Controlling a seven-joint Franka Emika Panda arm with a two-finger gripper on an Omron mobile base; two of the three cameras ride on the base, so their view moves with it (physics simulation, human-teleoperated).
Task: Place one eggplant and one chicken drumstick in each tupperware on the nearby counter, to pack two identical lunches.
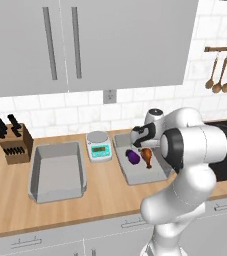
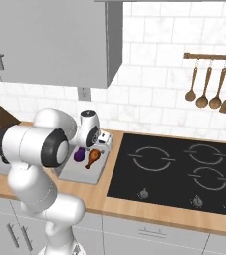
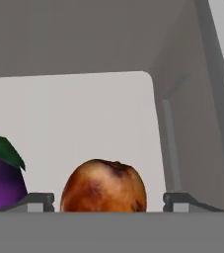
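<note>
The right tupperware (image 1: 136,177) holds one dark purple eggplant (image 1: 132,156) and one chicken drumstick (image 1: 147,156) side by side. My gripper (image 3: 108,200) hovers low over this container, open, its fingertips (image 3: 34,200) standing either side of the drumstick (image 3: 103,187) with a small gap on each side. The eggplant (image 3: 0,183) lies just left of it on the grey tupperware floor (image 3: 84,113). From the right base view the same eggplant (image 2: 78,155) and drumstick (image 2: 93,158) lie in the tupperware (image 2: 77,173). The left tupperware (image 1: 57,175) stands empty on the counter (image 1: 105,197).
A small white scale (image 1: 99,145) sits between the two containers. A knife block (image 1: 15,144) stands at the far left. The black stovetop (image 2: 174,174) lies right of the filled container, with wooden utensils (image 2: 209,92) hanging above it.
</note>
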